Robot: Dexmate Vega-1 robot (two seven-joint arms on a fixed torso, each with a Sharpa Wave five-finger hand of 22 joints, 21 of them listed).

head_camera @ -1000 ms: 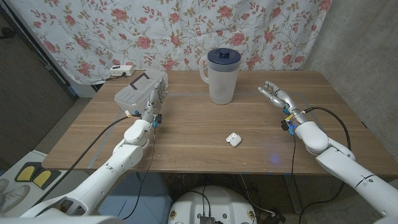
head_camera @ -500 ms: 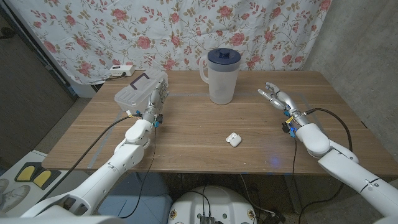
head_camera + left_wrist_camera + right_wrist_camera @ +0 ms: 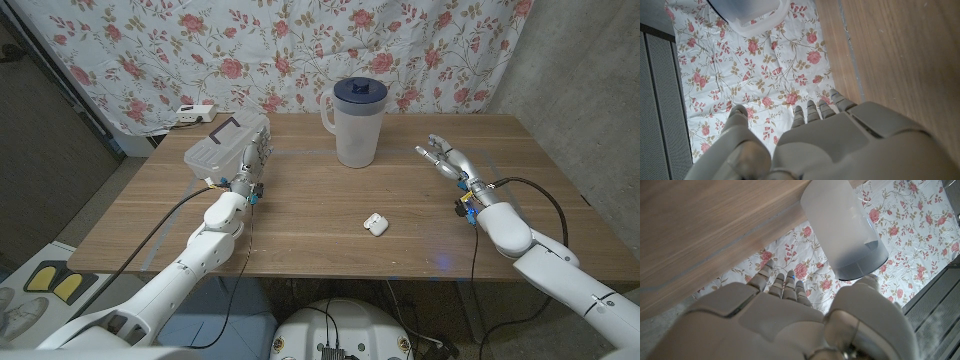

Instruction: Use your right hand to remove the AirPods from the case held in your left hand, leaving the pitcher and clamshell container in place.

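Even soft indoor light, faint shadows, no glare, head view sharp, wrist views w/ blurry close foreground

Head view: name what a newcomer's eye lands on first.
The frosted pitcher with its dark blue lid stands at the table's far middle. A small white AirPods case lies alone on the wood nearer the robot, untouched, between the left hand and the right hand.
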